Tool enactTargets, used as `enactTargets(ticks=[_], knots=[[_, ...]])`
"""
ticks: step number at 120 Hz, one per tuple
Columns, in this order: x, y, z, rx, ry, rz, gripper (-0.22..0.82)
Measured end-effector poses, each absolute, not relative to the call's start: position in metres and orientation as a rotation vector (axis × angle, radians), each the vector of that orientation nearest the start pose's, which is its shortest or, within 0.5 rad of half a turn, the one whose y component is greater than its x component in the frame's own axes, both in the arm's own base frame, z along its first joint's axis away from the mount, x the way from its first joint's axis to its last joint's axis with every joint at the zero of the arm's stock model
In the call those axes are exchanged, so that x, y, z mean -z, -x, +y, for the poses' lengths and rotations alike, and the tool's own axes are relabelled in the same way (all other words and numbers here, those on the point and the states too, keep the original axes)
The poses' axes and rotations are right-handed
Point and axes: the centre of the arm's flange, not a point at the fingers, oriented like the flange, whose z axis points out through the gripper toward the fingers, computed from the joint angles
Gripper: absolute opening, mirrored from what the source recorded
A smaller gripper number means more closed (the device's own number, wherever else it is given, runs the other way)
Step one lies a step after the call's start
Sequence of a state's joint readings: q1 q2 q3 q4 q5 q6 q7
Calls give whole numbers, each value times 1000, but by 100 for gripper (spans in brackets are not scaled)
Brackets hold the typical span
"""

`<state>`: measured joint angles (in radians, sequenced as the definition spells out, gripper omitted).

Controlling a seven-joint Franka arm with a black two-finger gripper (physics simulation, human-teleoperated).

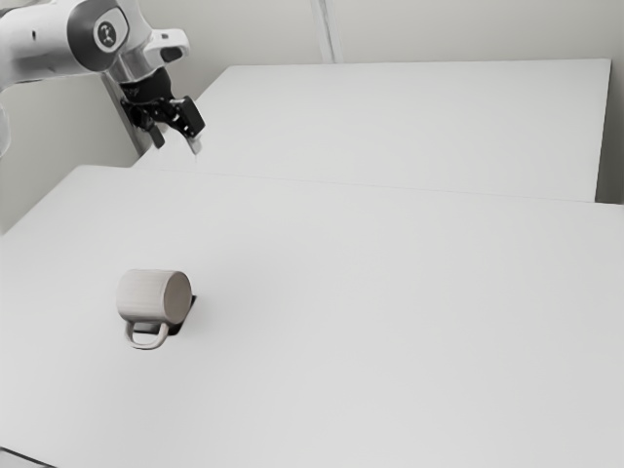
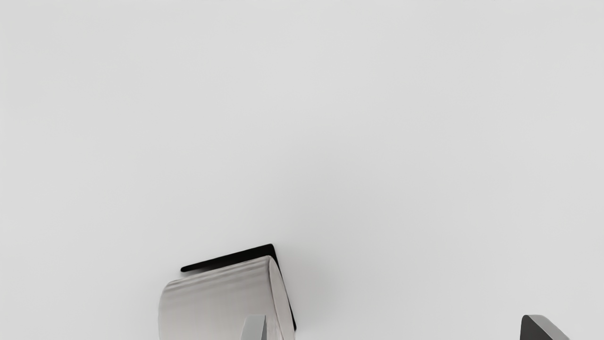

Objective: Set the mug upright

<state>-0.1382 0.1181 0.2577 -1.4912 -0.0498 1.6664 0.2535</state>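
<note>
Two fingers (image 2: pixel 255 328) of the gripper (image 1: pixel 176 146) are spread wide apart, raised and well clear of the mug (image 1: pixel 146 295). On the table (image 1: pixel 370 322) the mug is laid on its side, its handle (image 1: pixel 147 346) pointed toward the exterior camera, and a flat black piece (image 1: pixel 175 329) is partly covered by it. Broad tabletop is left open toward the exterior view's right; the mug is set well in from the table's far edge.
</note>
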Motion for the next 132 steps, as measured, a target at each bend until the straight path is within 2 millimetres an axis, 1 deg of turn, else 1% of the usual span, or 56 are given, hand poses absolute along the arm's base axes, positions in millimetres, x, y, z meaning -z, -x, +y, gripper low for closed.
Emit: enactTargets(ticks=[7,14,21,34,43,51,53,60,64,73,87,90,98,106,117,132], knots=[[-604,-597,61,80,3141,226,59],[-600,-597,64,48,3145,240,59],[-588,-597,79,-8,3170,206,59],[-573,-587,132,-90,3256,56,59],[-559,-574,179,-125,3359,-83,58],[-545,-563,206,-157,3432,-161,58],[-540,-560,213,-168,3451,-177,58],[-512,-551,241,-235,3536,-257,58],[-498,-548,252,-264,3577,-278,58],[-473,-538,265,-318,3657,-288,58],[-432,-512,269,-397,3757,-292,58],[-425,-507,271,-396,3772,-294,58],[-415,-500,279,-365,3803,-288,58],[-408,-497,288,-321,3824,-273,58],[-402,-495,298,-261,3836,-242,58],[-380,-496,308,-224,3855,-214,58]])
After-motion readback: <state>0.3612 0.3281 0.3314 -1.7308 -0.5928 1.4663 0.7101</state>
